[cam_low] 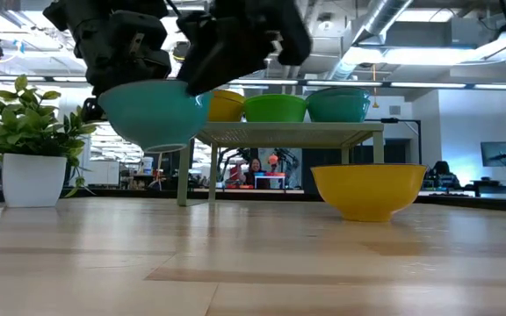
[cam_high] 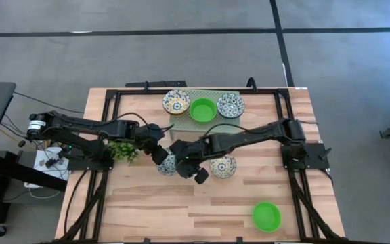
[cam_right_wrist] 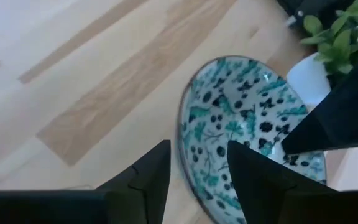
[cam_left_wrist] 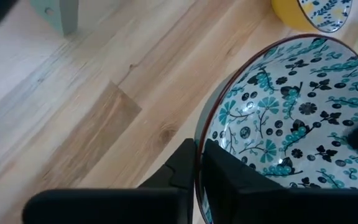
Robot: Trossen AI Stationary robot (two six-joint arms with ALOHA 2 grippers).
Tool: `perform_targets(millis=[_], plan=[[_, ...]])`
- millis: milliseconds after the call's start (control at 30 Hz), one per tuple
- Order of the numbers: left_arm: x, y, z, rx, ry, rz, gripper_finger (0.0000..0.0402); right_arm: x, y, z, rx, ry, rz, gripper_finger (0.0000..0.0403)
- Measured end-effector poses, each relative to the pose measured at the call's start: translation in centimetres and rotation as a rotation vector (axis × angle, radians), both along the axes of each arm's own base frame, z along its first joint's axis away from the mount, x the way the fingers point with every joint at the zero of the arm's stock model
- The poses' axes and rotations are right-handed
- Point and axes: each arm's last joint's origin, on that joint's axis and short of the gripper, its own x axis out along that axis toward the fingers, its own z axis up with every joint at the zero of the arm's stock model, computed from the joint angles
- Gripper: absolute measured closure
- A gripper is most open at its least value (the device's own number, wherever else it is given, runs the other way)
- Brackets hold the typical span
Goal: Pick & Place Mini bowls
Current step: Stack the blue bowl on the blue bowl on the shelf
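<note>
Overhead, a wooden table [cam_high: 147, 203] with two dark arms reaching in toward the middle and a pale green rack [cam_high: 202, 93] at the far edge. Already on the rack, side by side: a yellow-patterned bowl [cam_high: 176, 102], a plain green bowl [cam_high: 202, 110] and a blue-patterned bowl [cam_high: 230, 104]. Probably partway through, then, with three bowls placed and three others in sight not yet on the rack. Of those three, a yellow bowl [cam_high: 223, 166] with a floral inside resting on the table just right of centre, a second green bowl [cam_high: 266, 216] well apart near the front right corner, and a teal floral bowl [cam_low: 152, 114] held clear of the tabletop, near a potted plant [cam_low: 25, 132]. Left gripper [cam_left_wrist: 197, 146] clamped narrow on that teal bowl's rim, one finger inside and one outside, carrying its weight. Right gripper [cam_right_wrist: 197, 149] partly open at the opposite side of the same bowl, one finger to either side of the rim, holding nothing. Contact there impossible to tell. Likely a handover between the arms, either just finished or about to start.
</note>
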Motion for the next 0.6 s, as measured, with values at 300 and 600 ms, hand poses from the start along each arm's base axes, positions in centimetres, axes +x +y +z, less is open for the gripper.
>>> perform_targets(millis=[300, 600], plan=[[0.0, 0.0, 0.0, 0.001, -0.001, -0.006, 0.0384, 1.2, -0.6, -1.5, -0.021, 0.079, -0.004, 0.0281], [0.4, 0.0, 0.3, 0.008, -0.053, 0.002, 0.0365, 1.1, -0.8, -1.9, -0.02, 0.11, -0.003, 0.0348]])
